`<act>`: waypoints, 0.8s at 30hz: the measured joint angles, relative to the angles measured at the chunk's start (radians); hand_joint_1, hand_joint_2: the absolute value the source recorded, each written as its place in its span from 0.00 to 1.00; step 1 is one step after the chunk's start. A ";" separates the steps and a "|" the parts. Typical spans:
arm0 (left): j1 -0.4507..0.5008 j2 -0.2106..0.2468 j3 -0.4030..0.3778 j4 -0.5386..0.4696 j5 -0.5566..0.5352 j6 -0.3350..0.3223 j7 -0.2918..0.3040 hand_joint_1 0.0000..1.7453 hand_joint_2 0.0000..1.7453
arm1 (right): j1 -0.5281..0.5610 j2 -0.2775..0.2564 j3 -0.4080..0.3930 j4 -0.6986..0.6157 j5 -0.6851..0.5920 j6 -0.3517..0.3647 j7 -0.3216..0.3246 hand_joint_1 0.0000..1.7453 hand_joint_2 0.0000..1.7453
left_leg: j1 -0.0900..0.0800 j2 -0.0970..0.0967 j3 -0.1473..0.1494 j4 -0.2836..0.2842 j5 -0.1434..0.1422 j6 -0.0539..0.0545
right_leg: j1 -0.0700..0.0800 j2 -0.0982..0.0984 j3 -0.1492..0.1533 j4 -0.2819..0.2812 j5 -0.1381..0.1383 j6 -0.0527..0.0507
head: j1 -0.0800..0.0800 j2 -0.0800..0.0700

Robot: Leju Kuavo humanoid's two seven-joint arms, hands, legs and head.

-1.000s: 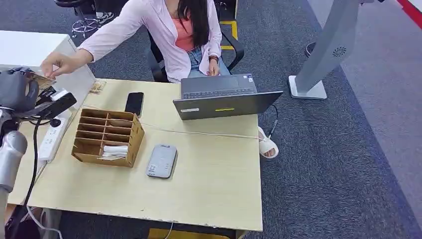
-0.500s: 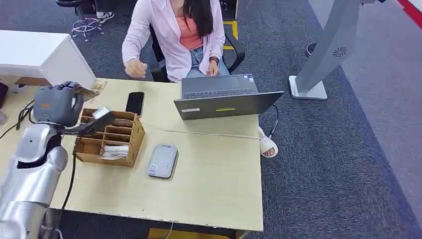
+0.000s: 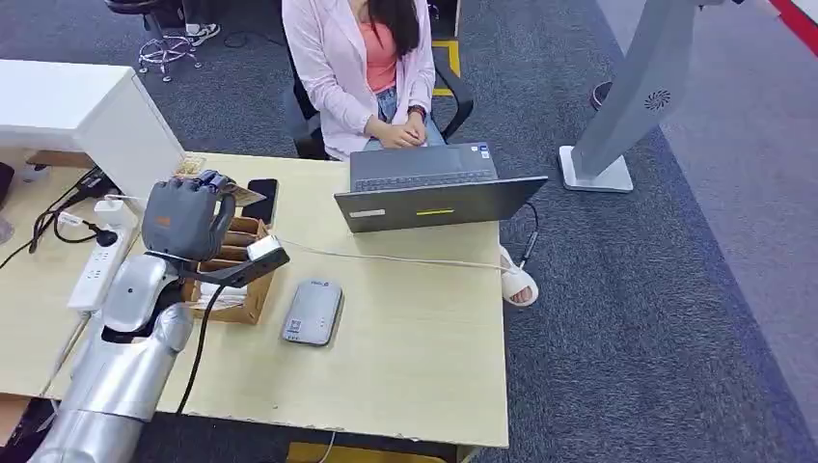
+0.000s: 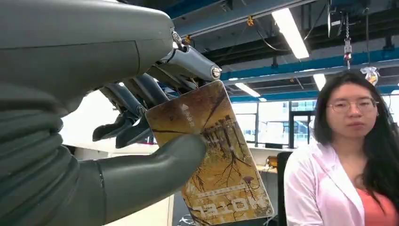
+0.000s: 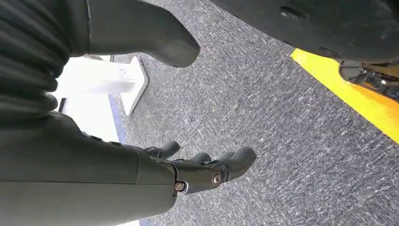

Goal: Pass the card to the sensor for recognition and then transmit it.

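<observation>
My left hand (image 3: 188,217) is raised over the cardboard organiser (image 3: 243,278) at the table's left side. It pinches a brown and gold card (image 4: 221,165) between thumb and fingers; an edge of the card (image 3: 247,194) sticks out past the fingers in the head view. The grey sensor (image 3: 313,313) lies flat on the table, a short way right of and nearer than the hand. My right hand (image 5: 141,160) hangs over grey carpet, fingers apart, holding nothing.
A person in a pink shirt (image 3: 359,68) sits behind the table at an open laptop (image 3: 434,193). A black phone (image 3: 260,198) lies beside the organiser. A white power strip (image 3: 96,260) and cables lie at the left. A thin cable (image 3: 386,257) crosses the table.
My left hand has swung right with the card, from the table's far left edge to above the organiser. The person's arm drew back to the laptop.
</observation>
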 joint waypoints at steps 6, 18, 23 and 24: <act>0.005 -0.004 -0.001 -0.002 0.000 0.000 0.000 1.00 1.00 | 0.000 0.000 0.000 0.000 0.000 0.000 0.000 0.00 1.00 | 0.000 0.000 0.000 0.000 0.000 0.000 | 0.000 0.000 0.000 0.000 0.000 0.000 | 0.000 0.000; 0.043 -0.087 -0.076 0.009 -0.042 -0.005 0.031 1.00 1.00 | -0.002 0.000 0.009 0.000 -0.007 -0.011 0.000 0.00 1.00 | -0.001 -0.001 -0.001 0.000 0.000 0.000 | -0.001 -0.001 0.000 0.000 0.000 0.000 | 0.000 0.000; 0.053 -0.111 -0.114 0.068 -0.052 -0.101 0.075 1.00 1.00 | -0.001 0.003 0.019 0.000 -0.026 -0.013 0.000 0.00 1.00 | -0.001 -0.001 0.000 0.000 0.000 0.000 | -0.001 -0.001 0.000 0.000 0.000 0.000 | 0.000 0.000; 0.052 -0.111 -0.125 0.094 -0.050 -0.166 0.080 1.00 1.00 | -0.002 0.003 0.021 0.000 -0.029 -0.012 -0.002 0.00 1.00 | -0.001 -0.001 0.000 0.000 0.000 0.000 | -0.001 -0.001 0.000 0.000 0.000 0.000 | 0.000 0.000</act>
